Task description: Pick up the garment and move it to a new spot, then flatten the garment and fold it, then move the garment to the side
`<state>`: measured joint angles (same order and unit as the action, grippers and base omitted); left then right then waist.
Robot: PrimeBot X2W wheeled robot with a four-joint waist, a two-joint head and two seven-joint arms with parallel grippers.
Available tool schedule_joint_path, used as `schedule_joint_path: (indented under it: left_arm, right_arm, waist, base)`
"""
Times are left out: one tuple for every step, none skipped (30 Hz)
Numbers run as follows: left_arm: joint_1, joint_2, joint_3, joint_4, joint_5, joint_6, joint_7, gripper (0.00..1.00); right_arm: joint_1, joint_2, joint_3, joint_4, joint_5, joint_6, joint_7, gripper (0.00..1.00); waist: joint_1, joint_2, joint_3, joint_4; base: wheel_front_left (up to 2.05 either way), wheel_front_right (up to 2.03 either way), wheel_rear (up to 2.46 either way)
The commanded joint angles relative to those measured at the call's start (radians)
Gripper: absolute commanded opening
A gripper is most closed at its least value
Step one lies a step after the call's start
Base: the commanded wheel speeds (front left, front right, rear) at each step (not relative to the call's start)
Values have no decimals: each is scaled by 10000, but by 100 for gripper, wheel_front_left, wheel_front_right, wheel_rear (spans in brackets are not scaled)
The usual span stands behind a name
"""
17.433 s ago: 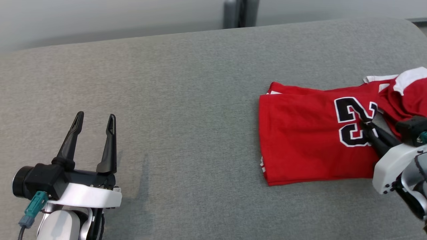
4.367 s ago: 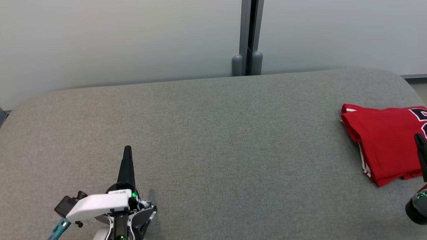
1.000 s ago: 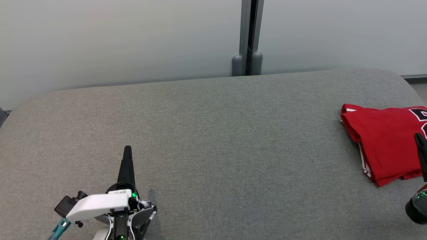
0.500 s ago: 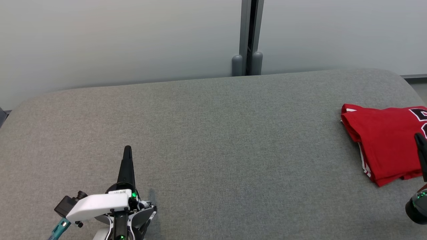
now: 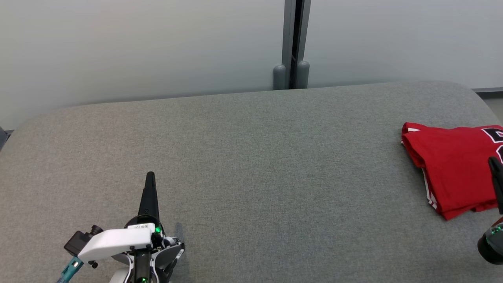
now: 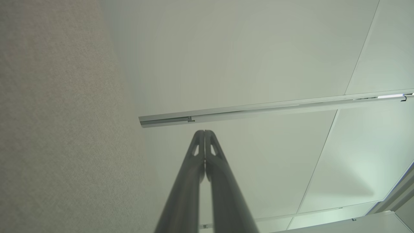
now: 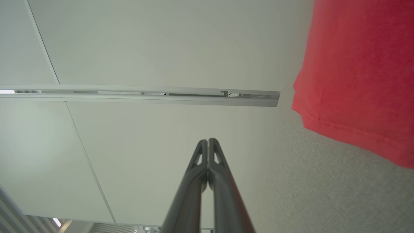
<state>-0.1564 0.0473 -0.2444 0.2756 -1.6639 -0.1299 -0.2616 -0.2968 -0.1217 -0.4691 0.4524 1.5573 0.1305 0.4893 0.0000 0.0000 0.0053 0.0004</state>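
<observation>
Left fingers (image 5: 150, 192) and right fingers (image 5: 497, 177) point forward, pinched.

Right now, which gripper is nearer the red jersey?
The right gripper, next to the red jersey; the left gripper is far off across the grey cushion.

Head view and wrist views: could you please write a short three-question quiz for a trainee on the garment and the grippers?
1. True or false: the red garment lies folded at the right end of the grey surface.
2. The left gripper is: A) wide open; B) shut and empty; C) shut on the garment.
3. Short answer: which gripper is nearer the garment?

Key
1. True.
2. B.
3. The right gripper.
</observation>
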Motion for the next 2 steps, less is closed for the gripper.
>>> schedule_joint_path:
  left_arm:
    - [-146, 31, 14, 2, 15, -42, -23, 0]
    - [-146, 31, 14, 2, 15, -42, -23, 0]
  right_arm:
    - [70, -59, 9, 11, 35, 2, -31, 0]
    - [70, -59, 10, 11, 36, 2, -32, 0]
  waist:
    - [0, 0, 0, 0]
    - [0, 0, 0, 0]
  base:
    - [0, 0, 0]
    - [0, 0, 0]
